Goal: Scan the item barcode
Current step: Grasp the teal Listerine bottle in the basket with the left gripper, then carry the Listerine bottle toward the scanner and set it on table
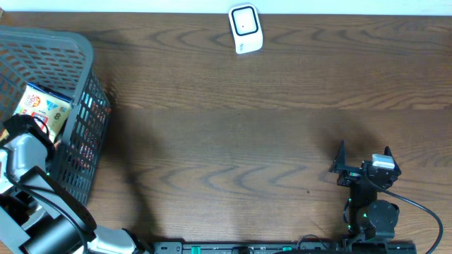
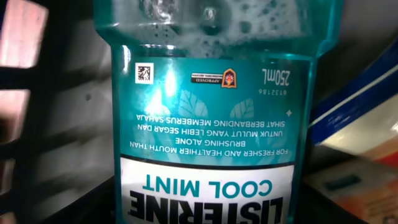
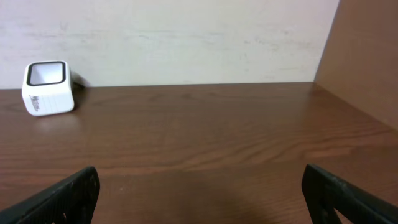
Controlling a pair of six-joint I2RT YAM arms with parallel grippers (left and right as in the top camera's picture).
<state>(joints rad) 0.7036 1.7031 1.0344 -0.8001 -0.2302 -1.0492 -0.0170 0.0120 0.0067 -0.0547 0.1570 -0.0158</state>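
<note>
Fingers R (image 3: pixel 62 193) spread, empty; fingers L (image 1: pixel 28 127) can't tell; Listerine Cool Mint bottle (image 2: pixel 208 124), 250mL, fills L cam.

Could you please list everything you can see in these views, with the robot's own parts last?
grey plastic mesh basket: one, grey, at the table's left edge
teal Listerine Cool Mint mouthwash bottle: one, teal, filling the left wrist view, its label upside down there
colourful printed packet: one, orange, white and blue, inside the basket
white box-shaped barcode scanner: one, white, at the table's far edge, near the middle
dark brown wooden table: one, brown, under everything
left pincer: one, black, reaching into the basket; its opening cannot be made out
right pincer: one, black, open and empty, above the table's near right part
</note>
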